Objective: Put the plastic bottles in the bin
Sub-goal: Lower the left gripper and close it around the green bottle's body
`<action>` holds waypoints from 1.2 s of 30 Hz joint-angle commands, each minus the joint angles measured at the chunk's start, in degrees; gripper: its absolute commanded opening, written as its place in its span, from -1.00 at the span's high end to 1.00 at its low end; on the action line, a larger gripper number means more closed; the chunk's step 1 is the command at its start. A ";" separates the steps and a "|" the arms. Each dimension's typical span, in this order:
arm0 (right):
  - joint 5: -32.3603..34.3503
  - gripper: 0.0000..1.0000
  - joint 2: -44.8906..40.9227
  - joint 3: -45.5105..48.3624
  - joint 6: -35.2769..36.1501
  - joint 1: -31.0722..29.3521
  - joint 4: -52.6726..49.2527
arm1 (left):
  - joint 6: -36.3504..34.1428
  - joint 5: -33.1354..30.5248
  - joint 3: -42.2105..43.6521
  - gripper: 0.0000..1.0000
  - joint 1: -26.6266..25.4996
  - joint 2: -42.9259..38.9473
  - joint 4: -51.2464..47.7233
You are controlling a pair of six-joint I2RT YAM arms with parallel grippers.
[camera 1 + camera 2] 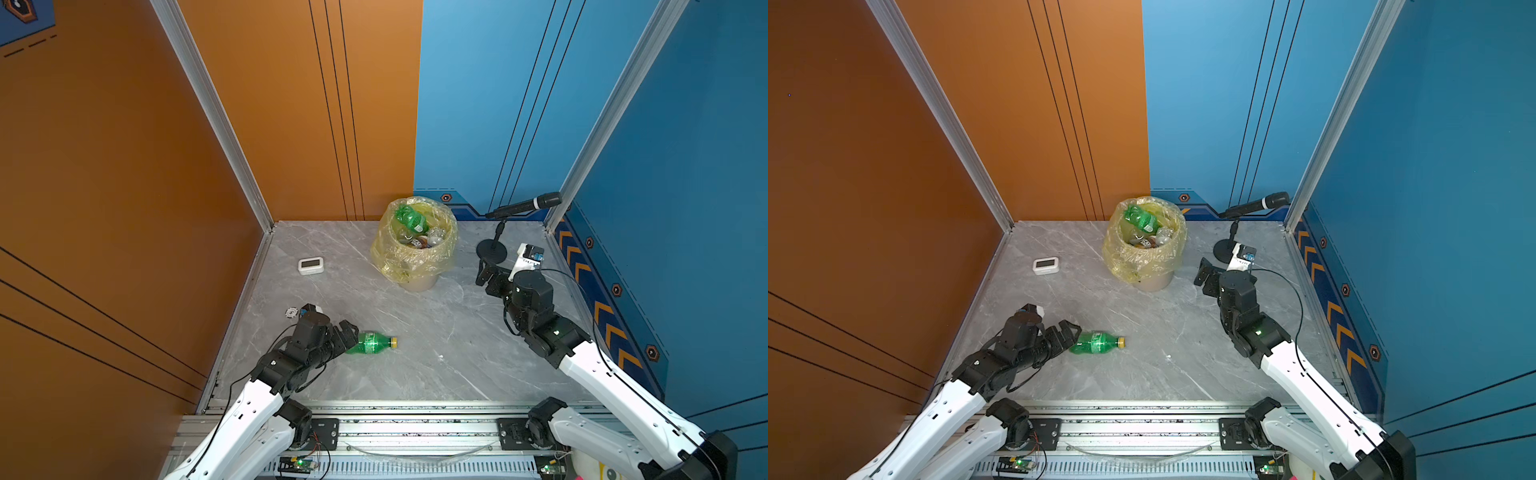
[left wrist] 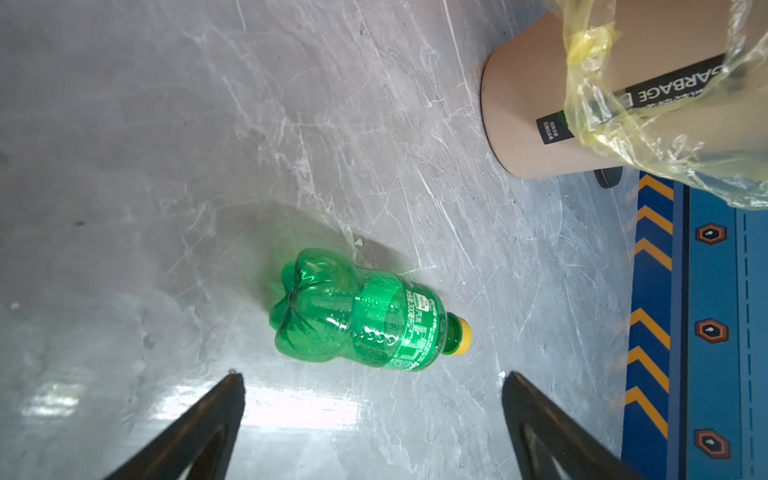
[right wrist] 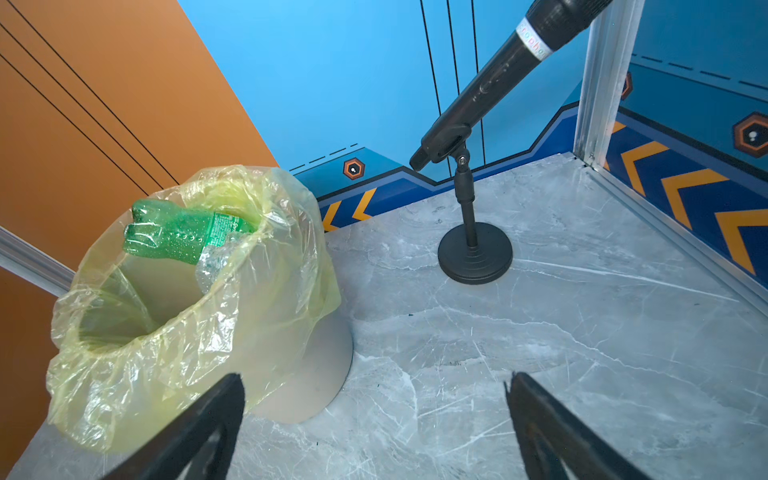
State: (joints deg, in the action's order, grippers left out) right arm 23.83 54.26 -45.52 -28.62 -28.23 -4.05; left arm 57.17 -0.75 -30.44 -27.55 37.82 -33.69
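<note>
Left tool (image 1: 350, 335) open, just behind base of green bottle (image 1: 372, 343) lying on table (image 1: 432, 370). Right tool (image 1: 485, 277) open, empty, near bin (image 1: 419, 283).

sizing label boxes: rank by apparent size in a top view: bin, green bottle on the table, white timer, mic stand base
1. bin
2. green bottle on the table
3. white timer and mic stand base, too alike to rank

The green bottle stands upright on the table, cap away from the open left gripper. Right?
No: the green bottle lies on its side on the table, cap away from the open left gripper; the left wrist view shows it.
</note>
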 commanded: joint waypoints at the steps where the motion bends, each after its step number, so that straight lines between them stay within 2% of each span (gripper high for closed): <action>1: -1.26 -1.00 -1.23 1.31 -0.48 0.54 -1.88 | 11.37 -9.01 2.28 -0.95 -5.60 -1.81 -2.32; 6: -2.80 -1.00 -1.90 2.15 -0.21 1.42 -2.05 | 20.82 -14.59 4.96 -0.95 -13.40 0.28 5.05; 11: -3.62 -0.99 -3.05 2.68 0.41 2.11 -2.21 | 24.78 -18.83 6.10 -0.95 -17.82 4.57 10.03; 15: -4.09 -1.00 -3.74 3.28 0.68 2.82 -2.44 | 26.50 -18.58 7.31 -0.95 -17.92 9.08 16.51; 22: -4.66 -1.00 -4.95 3.80 0.93 4.18 -3.33 | 27.52 -17.81 6.59 -0.99 -17.52 16.81 21.25; 28: -5.58 -0.99 -5.28 4.13 0.80 5.27 -3.37 | 28.16 -14.72 7.77 -0.99 -15.58 22.21 27.80; 36: -6.17 -0.99 -5.06 4.21 0.76 6.08 -3.19 | 26.86 -11.13 6.96 -0.78 -13.68 29.97 34.55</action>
State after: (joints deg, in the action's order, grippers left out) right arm 18.57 49.80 -42.24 -28.38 -22.55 -6.04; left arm 84.99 -14.24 -23.22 -41.78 65.95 -2.15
